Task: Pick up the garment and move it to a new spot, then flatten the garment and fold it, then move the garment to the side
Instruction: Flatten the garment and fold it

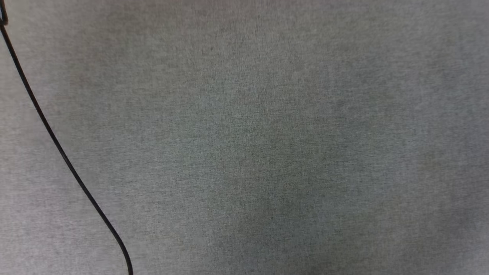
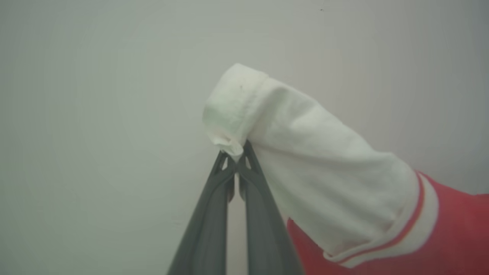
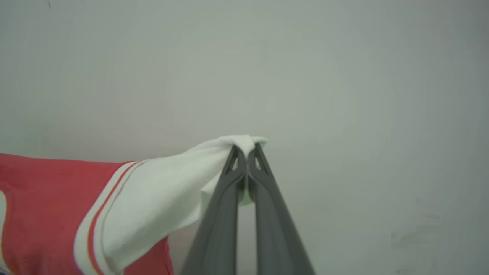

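Note:
In the left wrist view the garment [image 2: 324, 168] hangs from my left gripper [image 2: 237, 154], which is shut on the cuff of a white sleeve; the red body runs off at the lower right past a red-and-white striped seam. In the right wrist view my right gripper [image 3: 247, 149] is shut on the hem of the other white sleeve, and the garment [image 3: 153, 198] stretches away to the left, red beyond the striped seam. Both pairs of grey fingers meet at their tips with cloth pinched between them.
The head view looks down on a plain grey cloth-covered surface [image 1: 267, 137]. A thin black cable [image 1: 57, 145] curves across its left side from the top corner to the bottom edge. Behind both grippers lies a pale, featureless grey background.

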